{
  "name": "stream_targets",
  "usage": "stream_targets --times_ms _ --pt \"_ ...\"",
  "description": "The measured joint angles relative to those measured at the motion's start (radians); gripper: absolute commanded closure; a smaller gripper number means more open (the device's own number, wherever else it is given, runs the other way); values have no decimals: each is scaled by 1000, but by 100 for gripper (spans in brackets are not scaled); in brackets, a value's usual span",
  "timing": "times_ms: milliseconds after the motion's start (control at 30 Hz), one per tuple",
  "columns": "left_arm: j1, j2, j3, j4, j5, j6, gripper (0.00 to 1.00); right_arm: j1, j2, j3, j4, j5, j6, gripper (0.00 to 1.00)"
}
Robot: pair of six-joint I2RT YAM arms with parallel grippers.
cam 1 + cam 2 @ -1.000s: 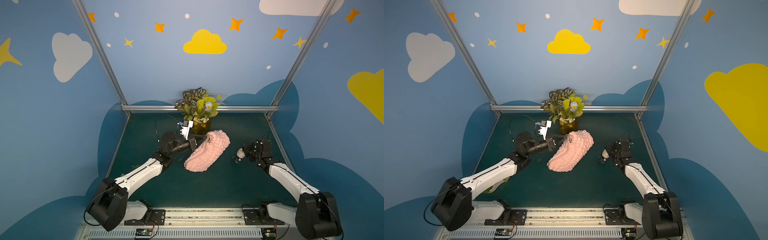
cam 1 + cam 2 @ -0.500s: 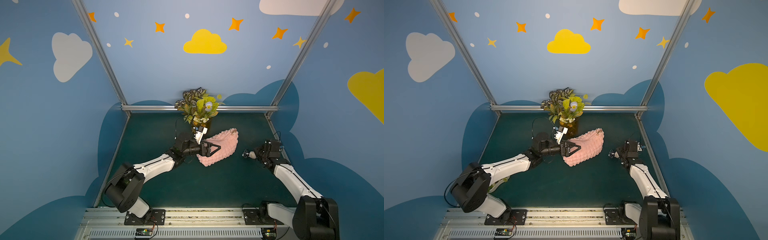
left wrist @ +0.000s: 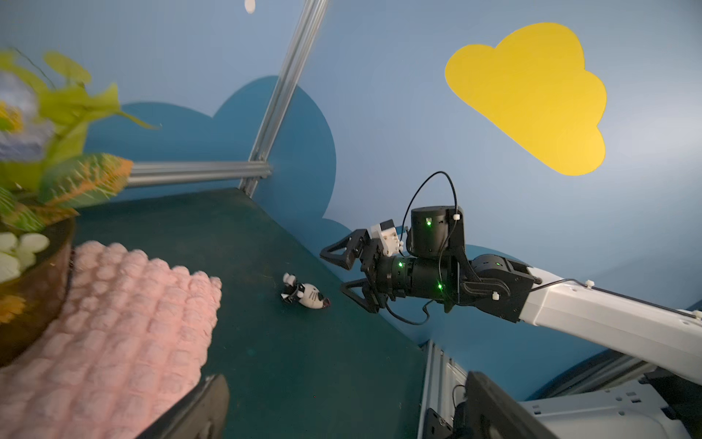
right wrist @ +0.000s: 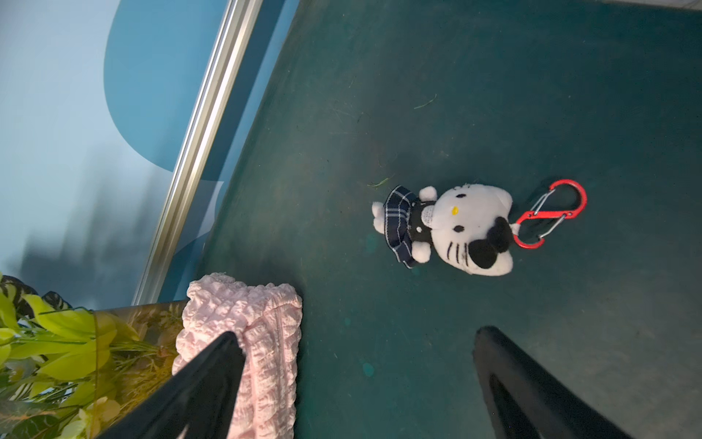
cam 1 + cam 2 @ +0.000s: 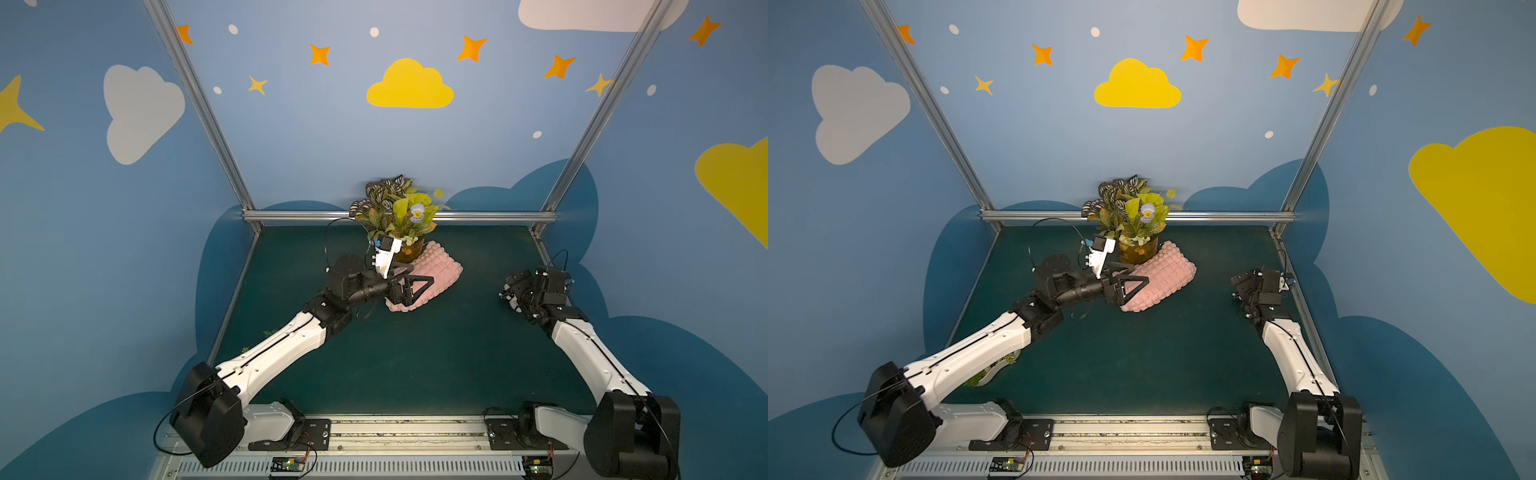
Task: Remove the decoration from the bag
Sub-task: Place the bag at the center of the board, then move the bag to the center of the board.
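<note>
The pink bubble-knit bag (image 5: 436, 272) (image 5: 1167, 276) lies on the green table with its far end against the vase. My left gripper (image 5: 415, 289) (image 5: 1133, 286) (image 3: 345, 380) hovers open over the bag's near end (image 3: 125, 323), holding nothing. The decoration (image 4: 456, 228) (image 3: 304, 296), a white plush doll with a navy skirt and a red clip (image 4: 551, 213), lies loose on the table, well apart from the bag (image 4: 243, 323). My right gripper (image 5: 513, 286) (image 5: 1241, 286) (image 3: 342, 273) (image 4: 357, 334) stands open just above it and hides most of it in both top views.
An amber vase of foliage (image 5: 399, 216) (image 5: 1133, 216) (image 3: 34, 285) stands at the back centre, touching the bag. Aluminium frame rails (image 5: 291, 215) run along the table's back and sides. A small white dish with greenery (image 5: 988, 374) lies under my left arm.
Both grippers have opened. The right one moved right and let go of the decoration, which now lies on the table. The left one released the bag, which now rests against the vase.
</note>
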Motion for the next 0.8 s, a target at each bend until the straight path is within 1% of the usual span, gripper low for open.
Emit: stream_targets --times_ms 200,333,433,667,800 --pt "72 -146 -7 -95 -207 86 0 0 -20 83 -55 58 -60 2" --pt "145 -235 -50 -132 -366 143 0 0 -27 114 -59 105 -113 2" --pt "206 -275 -87 -138 -461 188 0 0 -27 121 -59 145 -157 2" --pt "353 -336 -234 -108 -613 275 0 -6 -27 119 -43 246 -263 2" --pt "412 -350 -337 -48 -677 317 0 -14 -34 85 27 274 -318 2"
